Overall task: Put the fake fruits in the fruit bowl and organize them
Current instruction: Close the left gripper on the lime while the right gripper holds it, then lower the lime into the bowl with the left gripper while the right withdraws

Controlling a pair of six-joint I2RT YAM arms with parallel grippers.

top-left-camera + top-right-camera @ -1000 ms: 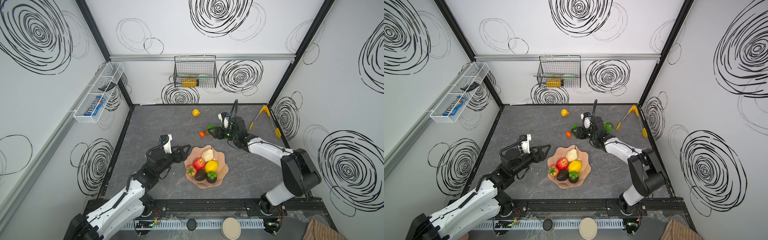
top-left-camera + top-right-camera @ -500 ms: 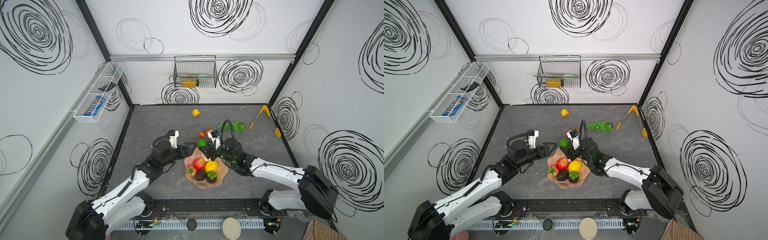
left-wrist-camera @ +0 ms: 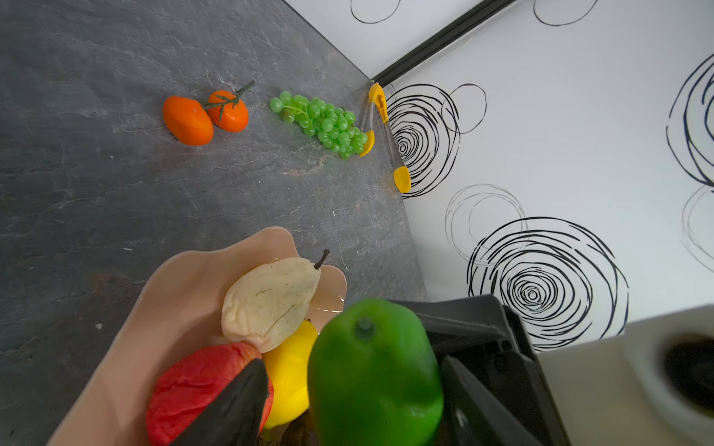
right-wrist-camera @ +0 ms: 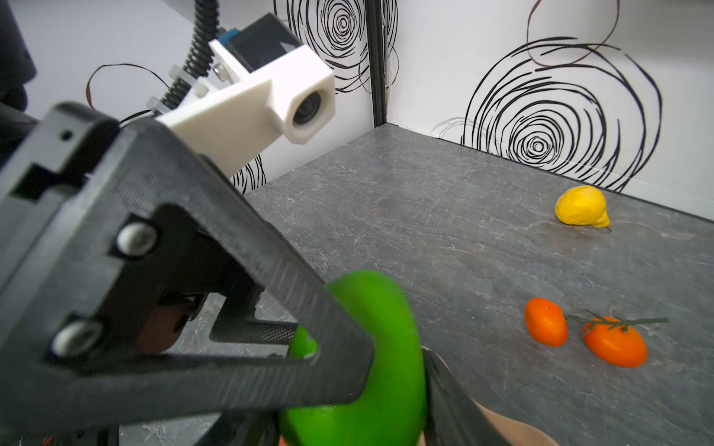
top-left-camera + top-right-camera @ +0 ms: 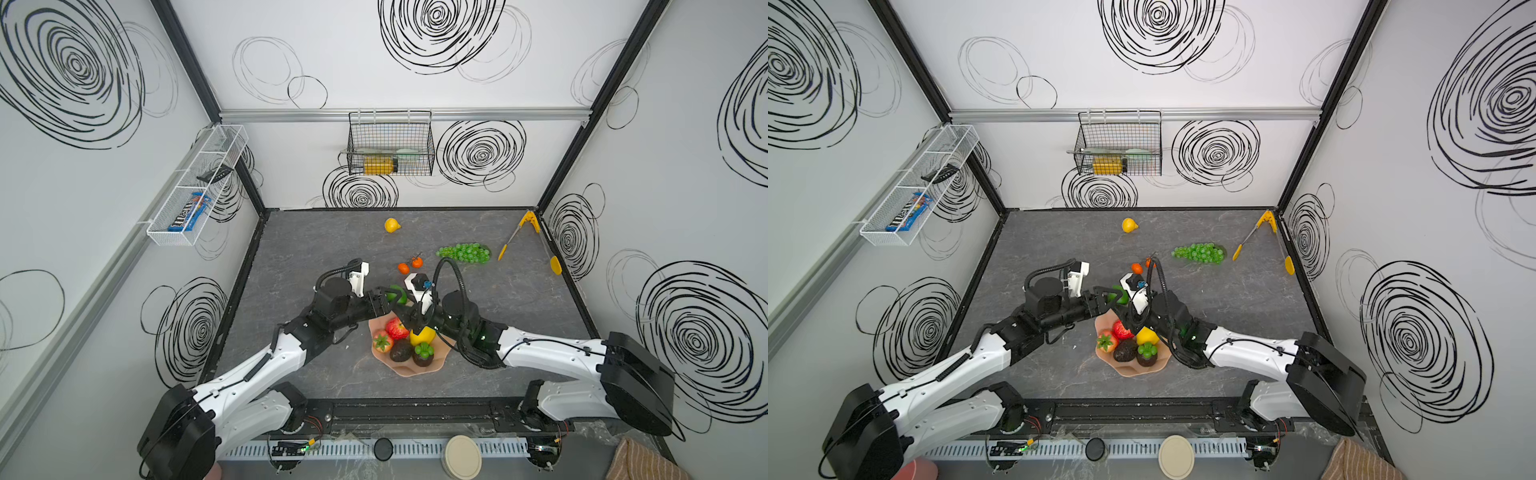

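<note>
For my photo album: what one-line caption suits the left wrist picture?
Glossy green plastic lime between black tool fingers above wavy peach-pink bowl holding pale pear, red apple, yellow lemon.

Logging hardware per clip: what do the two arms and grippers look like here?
Both arms have white shell links with black joints and large black bases. Each wrist carries a white camera block and a looping black ribbed cable. The left gripper and right gripper are matte black with triangular, textured fingers and silver screws.
</note>
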